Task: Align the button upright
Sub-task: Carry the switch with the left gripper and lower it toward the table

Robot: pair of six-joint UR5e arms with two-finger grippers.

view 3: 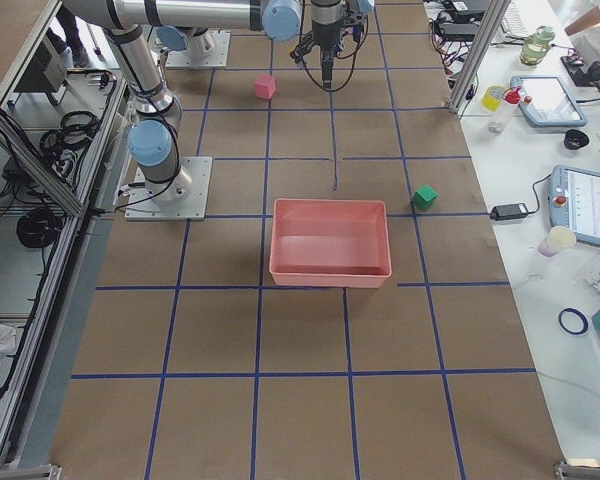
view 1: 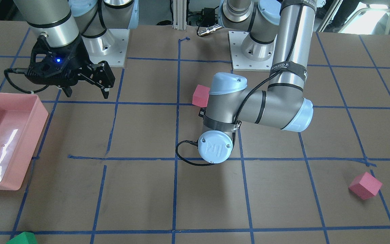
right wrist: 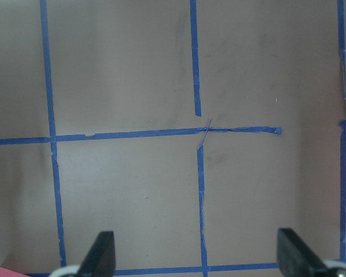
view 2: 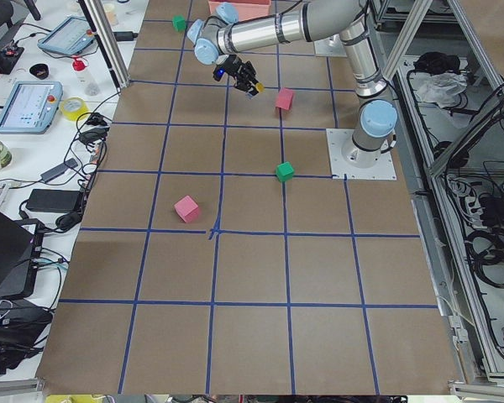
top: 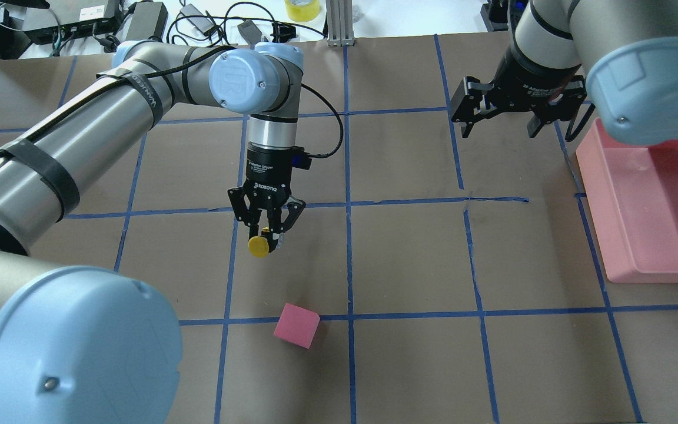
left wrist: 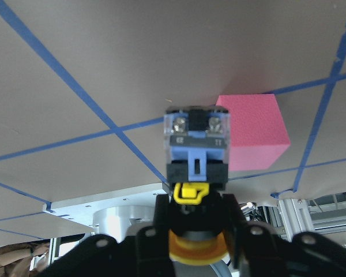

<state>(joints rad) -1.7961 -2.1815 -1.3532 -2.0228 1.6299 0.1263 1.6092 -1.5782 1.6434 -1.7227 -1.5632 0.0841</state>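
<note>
In the overhead view, the left arm [top: 80, 135] is seen entering from the left edge and reaching toward the middle of the desk [top: 409, 259]. Its left hand [top: 267, 231] is pointed downward, left of centre, and is clamped on the button [top: 259, 246]. The round yellow cap is shown jutting out just below the fingertips, toward the lower edge of the picture. In the left wrist view the button [left wrist: 195, 154] is seen held between the two black fingers [left wrist: 161, 222] at its neck, with the blocky base turned toward the camera and the cap on the far side of the fingers. The button is held clear of the desk.

Below the held button and slightly to its right, a pink cube [top: 296, 325] is found lying on the desk on a blue tape line, apart from the hand. Further right, in the upper part of the frame, the right hand [top: 501, 121] is held over the desk with its fingers spread wide and nothing between them. This is confirmed by the right wrist view, where only desk and tape are seen between the fingertips [right wrist: 101, 257]. At the right edge a pink tray [top: 592, 212] is set on the desk.
</note>
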